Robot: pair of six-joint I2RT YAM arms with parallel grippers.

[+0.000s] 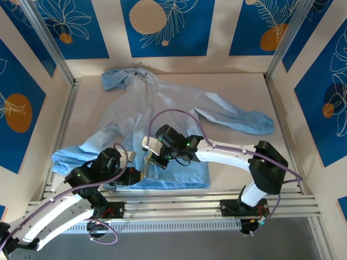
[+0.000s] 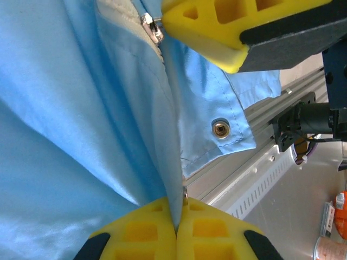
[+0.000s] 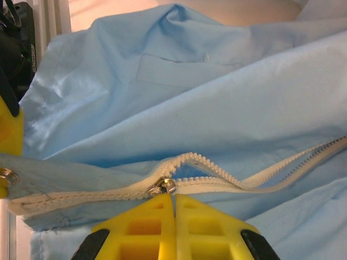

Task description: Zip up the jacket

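Top cam: the jacket point(image 1: 135, 116) lies spread on the table point(image 1: 244, 89), hood at the far-left corner, one sleeve out to the right, hem twd the arms. Both grippers sit at the hem end of the front. The left gripper point(image 1: 136, 176) is at the bottom edge, the right gripper point(image 1: 152, 157) just beyond it, further up the front. Can't tell the jaw state from up here.

Left wrist cam: the left gripper's yellow jaws are pressed together w/ a thin fold of the jacket's front edge clamped between them. The fabric runs taut up from there to the zip slider point(image 2: 152, 27). The slider sits right against the tip of the right gripper's yellow finger point(image 2: 209, 30). A metal snap point(image 2: 220, 128) shows on the hem corner, which hangs over the aluminium rail point(image 2: 255, 162).

Right wrist cam: the right gripper's jaws are together too, tips nipping the slider's pull. The pale zip strip point(image 3: 81, 197) is joined left of the slider. To the right its 2 tooth rows part and buckle upward.
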